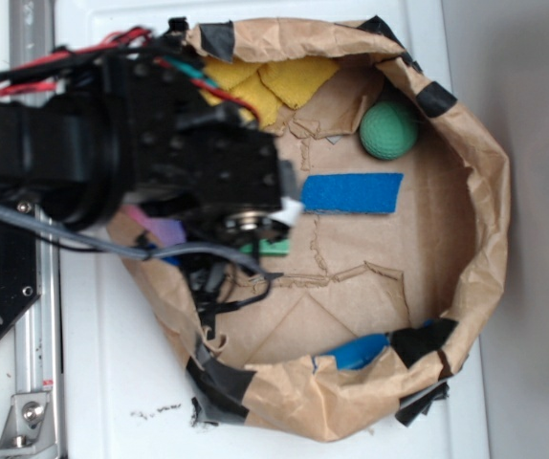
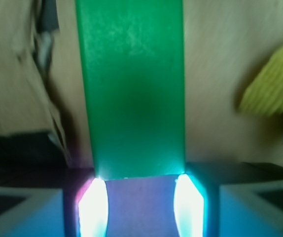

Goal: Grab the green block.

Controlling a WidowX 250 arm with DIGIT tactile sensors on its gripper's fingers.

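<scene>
block (image 2: 134,89) lies just ahead of the fingertips (image 2: 93,207), on paper (image 2: 220,59).

Green block (image 2: 134,94): flat, bright green, lying on brown paper.

Wrist view: long rectangular slab, smooth faces with faint pale scuffs near the top, darker shading mid-face. It runs straight up the frame, long axis vertical, top end cut off by the frame edge. Near end stops at the tips of two glowing fingertip pads (image 2: 93,207), side edges lined up with them; actual contact can't be confirmed. Exterior view: only a small green sliver (image 1: 273,248) shows under the arm, resting flat on the floor of the paper-lined bin, left of centre, below-left of the blue strip and apart from it. Rest of the block is hidden.
</scene>
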